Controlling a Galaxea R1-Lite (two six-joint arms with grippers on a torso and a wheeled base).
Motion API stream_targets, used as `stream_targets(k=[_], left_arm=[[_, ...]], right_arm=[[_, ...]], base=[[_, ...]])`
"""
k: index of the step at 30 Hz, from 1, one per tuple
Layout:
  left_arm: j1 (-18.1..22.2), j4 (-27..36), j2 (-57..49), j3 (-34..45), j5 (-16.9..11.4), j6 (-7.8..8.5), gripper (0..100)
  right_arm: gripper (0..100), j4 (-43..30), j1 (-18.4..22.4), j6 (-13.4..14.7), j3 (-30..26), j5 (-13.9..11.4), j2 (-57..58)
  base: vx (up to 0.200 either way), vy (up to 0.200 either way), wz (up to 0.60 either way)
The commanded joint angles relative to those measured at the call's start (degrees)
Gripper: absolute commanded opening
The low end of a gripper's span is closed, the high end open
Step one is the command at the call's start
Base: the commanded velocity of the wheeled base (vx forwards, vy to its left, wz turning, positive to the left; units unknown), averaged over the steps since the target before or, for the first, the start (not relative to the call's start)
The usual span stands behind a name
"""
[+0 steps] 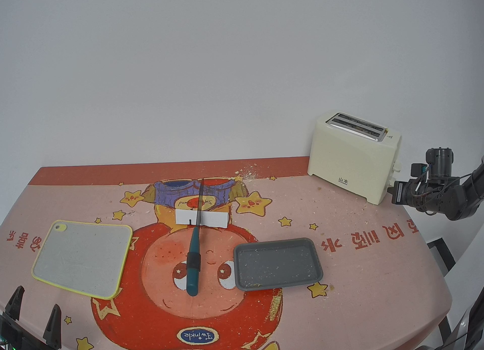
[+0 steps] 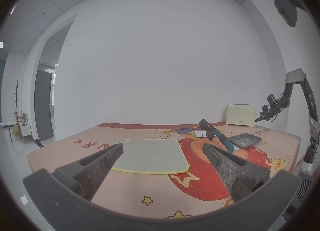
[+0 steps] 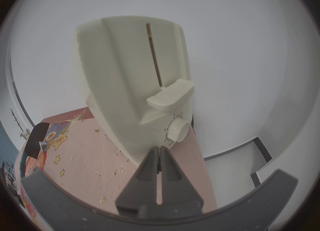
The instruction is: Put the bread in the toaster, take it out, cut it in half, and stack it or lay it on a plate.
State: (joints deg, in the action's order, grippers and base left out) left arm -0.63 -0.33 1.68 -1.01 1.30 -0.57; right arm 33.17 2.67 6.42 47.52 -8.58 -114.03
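We see our right gripper (image 3: 159,149) pinched closed and empty near the toaster (image 3: 126,75) dial (image 3: 176,131); our left gripper (image 2: 162,147) gapes wide, empty.

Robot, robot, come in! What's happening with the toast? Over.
Left hand open, by the cutting board. Right hand shut, at the toaster's control end. Lever low in its slot. Nothing blocking it.
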Motion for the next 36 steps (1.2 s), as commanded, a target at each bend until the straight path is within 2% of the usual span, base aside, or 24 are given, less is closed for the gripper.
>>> stream_targets(k=[1, 12, 36], left_arm=[[0.02, -0.02, -0.01, 1.01, 0.01, 0.05, 100], [0.02, -0.02, -0.01, 1.01, 0.01, -0.04, 100], [0.02, -0.02, -0.01, 1.01, 0.01, -0.04, 100]], right_arm=[[0, 0.05, 0.58, -0.01, 0.03, -0.03, 0.65], [0, -0.04, 0.85, -0.01, -0.23, -0.21, 3.38], [0, 0.05, 0.49, -0.01, 1.88, 0.14, 0.04]], base=[[0.0, 0.0, 0.0], [0.0, 0.0, 0.0], [0.0, 0.0, 0.0]])
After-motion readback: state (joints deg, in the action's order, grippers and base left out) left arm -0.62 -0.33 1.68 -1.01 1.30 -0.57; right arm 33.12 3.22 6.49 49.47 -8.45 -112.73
